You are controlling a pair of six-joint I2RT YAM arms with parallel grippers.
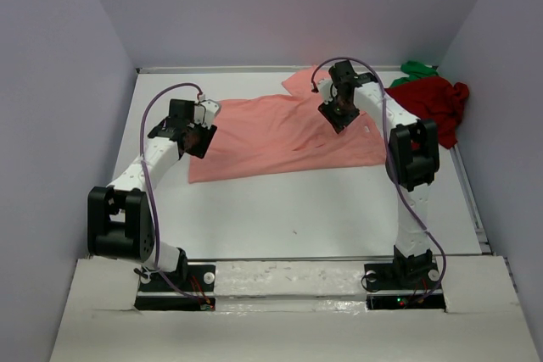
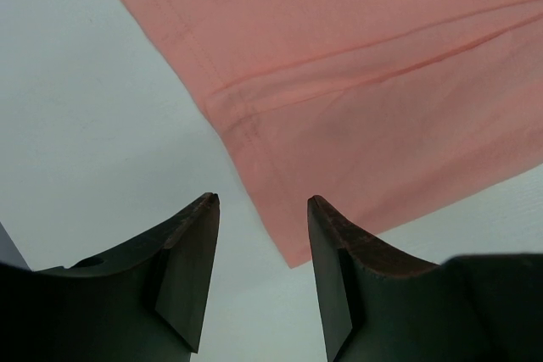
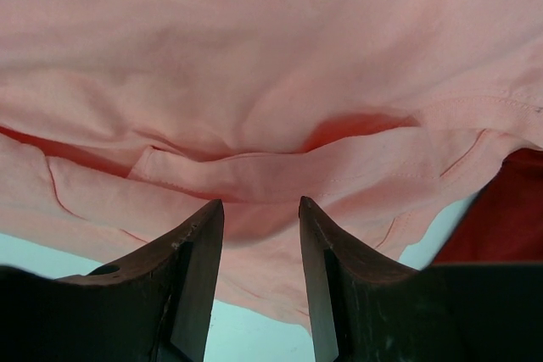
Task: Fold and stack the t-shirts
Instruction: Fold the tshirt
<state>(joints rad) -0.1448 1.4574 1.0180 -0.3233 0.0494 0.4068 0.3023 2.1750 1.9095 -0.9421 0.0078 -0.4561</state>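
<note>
white counter — a salmon-pink t-shirt lies flat. left pincer hangs spread above its corner, right pincer spread above its wrinkles — both empty.

Even diffuse light, soft shadows, no glare; wrist views slightly soft.
</note>
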